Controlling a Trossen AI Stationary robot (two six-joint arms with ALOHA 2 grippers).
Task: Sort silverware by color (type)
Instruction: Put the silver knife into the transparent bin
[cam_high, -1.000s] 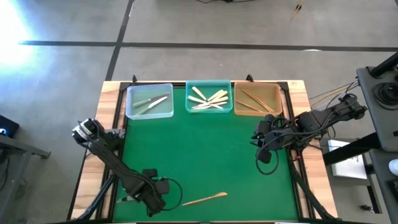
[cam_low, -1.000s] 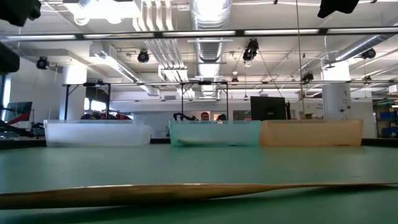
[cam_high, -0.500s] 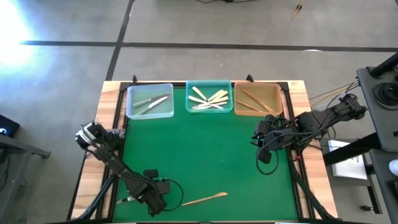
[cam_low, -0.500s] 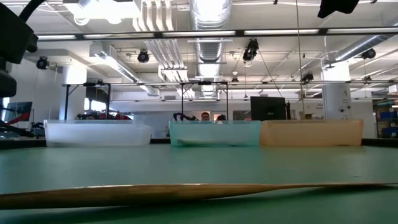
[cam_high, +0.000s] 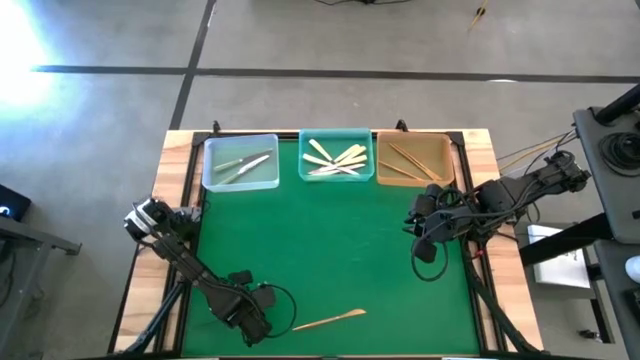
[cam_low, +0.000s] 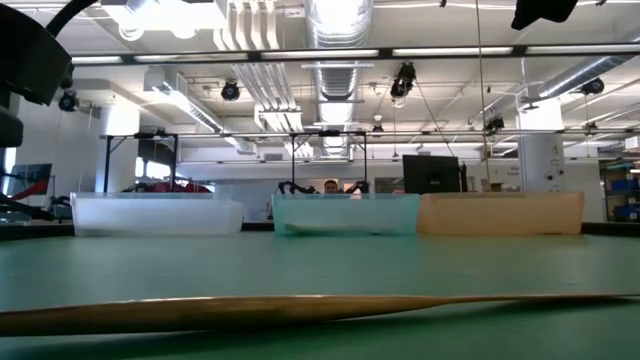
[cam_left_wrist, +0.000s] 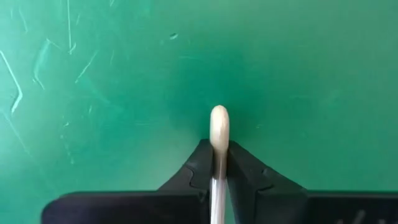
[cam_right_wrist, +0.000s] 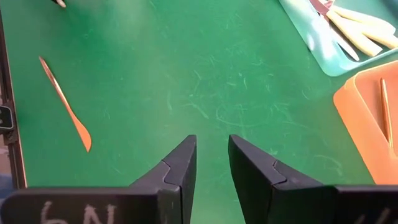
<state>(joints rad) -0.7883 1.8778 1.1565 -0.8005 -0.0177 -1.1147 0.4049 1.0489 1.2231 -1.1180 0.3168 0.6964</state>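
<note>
Item: cream utensil (cam_left_wrist: 219, 134), clamped in left end effector (cam_left_wrist: 214, 163), lower left of high view. Right end effector (cam_right_wrist: 211, 163) narrow, empty. We judge next: carry to teal tray (cam_high: 336, 135).

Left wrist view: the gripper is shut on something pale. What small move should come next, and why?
Probably a short lift straight up. The left gripper is shut on a pale utensil close over the green mat, and the matching cream pieces lie in the middle tray at the far edge.
</note>
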